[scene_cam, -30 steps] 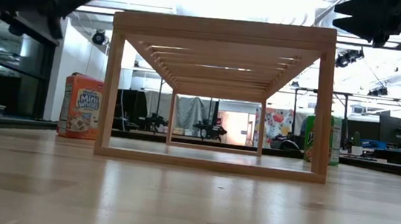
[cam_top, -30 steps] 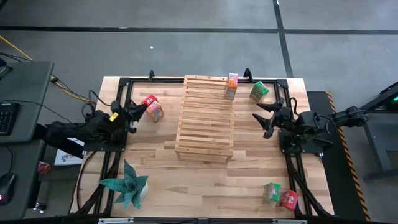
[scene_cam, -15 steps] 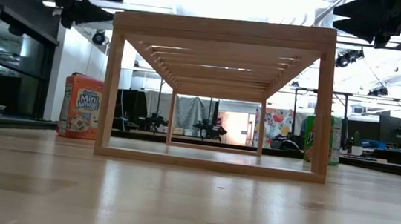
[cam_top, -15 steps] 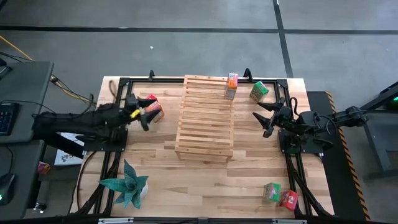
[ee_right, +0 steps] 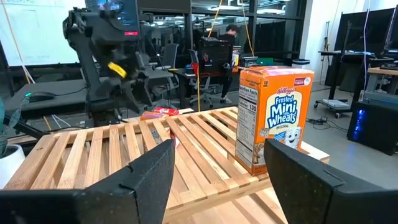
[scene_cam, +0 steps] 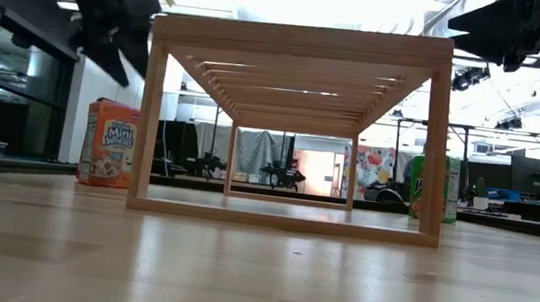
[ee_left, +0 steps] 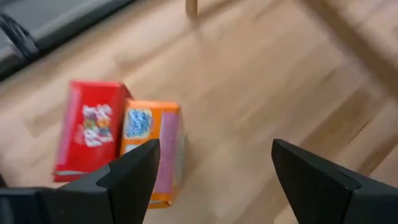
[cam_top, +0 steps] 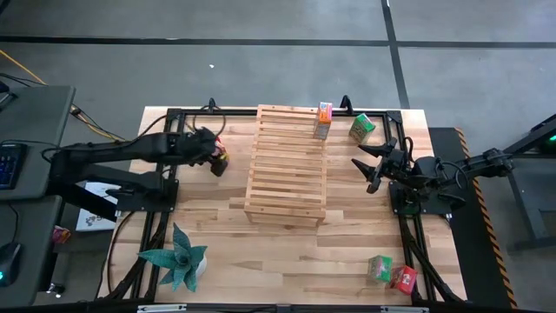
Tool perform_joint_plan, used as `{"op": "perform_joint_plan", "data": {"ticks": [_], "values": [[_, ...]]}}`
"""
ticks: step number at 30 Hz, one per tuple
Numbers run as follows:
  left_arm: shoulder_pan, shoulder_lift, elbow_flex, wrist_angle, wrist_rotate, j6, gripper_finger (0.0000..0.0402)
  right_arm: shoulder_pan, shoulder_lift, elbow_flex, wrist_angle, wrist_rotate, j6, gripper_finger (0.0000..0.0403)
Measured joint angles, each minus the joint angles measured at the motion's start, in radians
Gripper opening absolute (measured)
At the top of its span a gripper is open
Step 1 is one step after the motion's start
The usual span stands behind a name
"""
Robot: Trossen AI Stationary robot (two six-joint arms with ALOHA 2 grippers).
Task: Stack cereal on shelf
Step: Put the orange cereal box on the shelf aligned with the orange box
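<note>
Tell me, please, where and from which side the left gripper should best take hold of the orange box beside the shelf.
Probably from above, across the narrow sides of the orange box. It stands upright on the table with the red box tight against one broad face, so only the thin way offers room for fingers. The left gripper is open above it; the shelf stands clear.

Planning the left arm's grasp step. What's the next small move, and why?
Probably shift and turn the left gripper to line its fingers up with the orange box. Its fingers are open and above the box, which stands on the table touching the red box, left of the shelf. One orange box is already on the shelf. The right gripper waits open beside the shelf.
</note>
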Motion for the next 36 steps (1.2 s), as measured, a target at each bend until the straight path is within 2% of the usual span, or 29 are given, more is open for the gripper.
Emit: {"op": "perform_joint_plan", "data": {"ticks": [5, 9, 15, 21, 36], "values": [[0.066, 0.103, 0.0, -0.006, -0.002, 0.04, 0.03, 0.0, 0.0, 0.0, 0.0, 0.0, 0.0, 0.024], [0.095, 0.134, 0.001, 0.017, -0.016, 0.077, 0.03, 0.0, 0.0, 0.0, 0.0, 0.0, 0.0, 0.024], [0.096, 0.128, 0.0, 0.033, 0.003, 0.091, 0.03, 0.0, 0.0, 0.0, 0.0, 0.0, 0.0, 0.024], [0.081, 0.11, 0.0, 0.073, 0.073, 0.111, 0.03, 0.0, 0.0, 0.0, 0.0, 0.0, 0.0, 0.024], [0.116, 0.097, 0.042, 0.034, -0.024, 0.179, 0.03, 0.0, 0.0, 0.0, 0.0, 0.0, 0.0, 0.024]]}}
